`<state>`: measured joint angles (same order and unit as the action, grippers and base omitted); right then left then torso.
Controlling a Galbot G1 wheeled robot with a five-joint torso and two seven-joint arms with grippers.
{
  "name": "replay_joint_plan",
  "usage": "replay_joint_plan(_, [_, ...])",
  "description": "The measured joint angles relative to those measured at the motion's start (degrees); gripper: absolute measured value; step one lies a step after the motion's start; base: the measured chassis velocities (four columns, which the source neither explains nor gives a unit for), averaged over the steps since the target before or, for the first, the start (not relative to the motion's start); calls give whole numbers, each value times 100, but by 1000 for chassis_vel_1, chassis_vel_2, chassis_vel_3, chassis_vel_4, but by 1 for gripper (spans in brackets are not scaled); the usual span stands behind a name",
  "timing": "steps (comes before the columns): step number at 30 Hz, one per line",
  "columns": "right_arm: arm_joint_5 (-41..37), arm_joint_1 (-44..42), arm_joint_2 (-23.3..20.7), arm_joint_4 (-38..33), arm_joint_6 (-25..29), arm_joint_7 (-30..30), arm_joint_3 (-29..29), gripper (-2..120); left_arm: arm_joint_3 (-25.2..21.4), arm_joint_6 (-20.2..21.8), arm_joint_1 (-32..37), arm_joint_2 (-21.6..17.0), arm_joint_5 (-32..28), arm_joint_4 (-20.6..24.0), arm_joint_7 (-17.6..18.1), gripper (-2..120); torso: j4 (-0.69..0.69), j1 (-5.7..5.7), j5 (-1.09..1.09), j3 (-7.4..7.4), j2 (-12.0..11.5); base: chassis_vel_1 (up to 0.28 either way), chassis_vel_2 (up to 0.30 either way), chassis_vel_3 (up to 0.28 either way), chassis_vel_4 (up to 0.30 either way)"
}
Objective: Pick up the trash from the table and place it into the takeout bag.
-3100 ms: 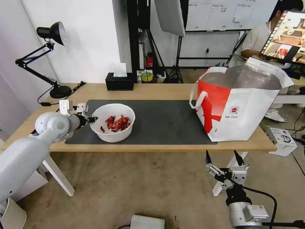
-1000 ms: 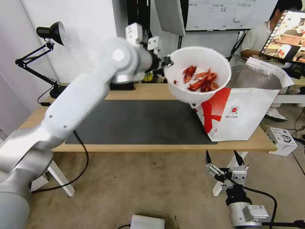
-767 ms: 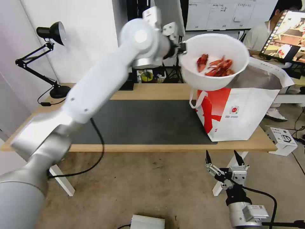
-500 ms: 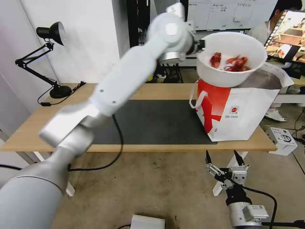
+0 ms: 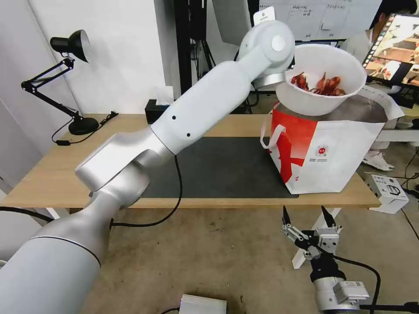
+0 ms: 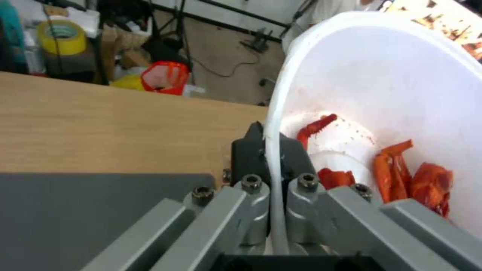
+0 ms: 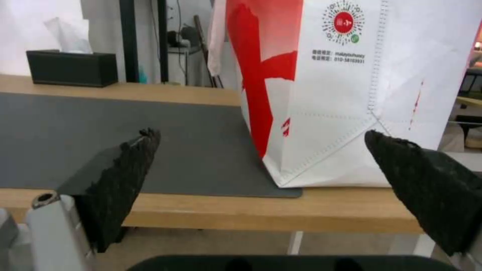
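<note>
Holding the white bowl of crayfish shells (image 5: 322, 78) up over the open mouth of the takeout bag (image 5: 331, 148); head view has the left arm stretched diagonally across the table (image 5: 52, 174) and its dark grey mat (image 5: 218, 165). Bowl sits tilted, shells inside, probably to tip them out once it's over the foil lining. Right gripper (image 5: 307, 218) is parked low in front of the table edge, out of the way.

Left wrist: left gripper (image 6: 271, 158) is clamped on the bowl rim, one finger inside the wall, one outside. Thin rim pinch on an off-centre load, so slip or tilt is the risk.

Right wrist: the black fingertips (image 7: 125, 165) are spread wide, holding nothing, facing the bag's side; black tissue box (image 7: 73, 67) is at the far table edge.
</note>
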<state>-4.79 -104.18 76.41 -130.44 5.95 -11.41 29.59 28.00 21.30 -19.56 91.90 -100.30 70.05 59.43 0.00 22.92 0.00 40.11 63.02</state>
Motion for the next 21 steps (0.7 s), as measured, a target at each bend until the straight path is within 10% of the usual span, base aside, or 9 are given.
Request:
replay_joint_plan(7, [0, 0, 0, 0, 0, 0, 0, 100, 320, -68, 228, -16, 142, 131, 187, 1, 0, 0, 0, 0, 0, 0, 0, 0, 0])
replay_joint_plan(21, [0, 0, 0, 0, 0, 0, 0, 100, 342, -24, 235, -32, 69, 420, 128, 53, 0, 0, 0, 0, 1, 0, 0, 0, 0])
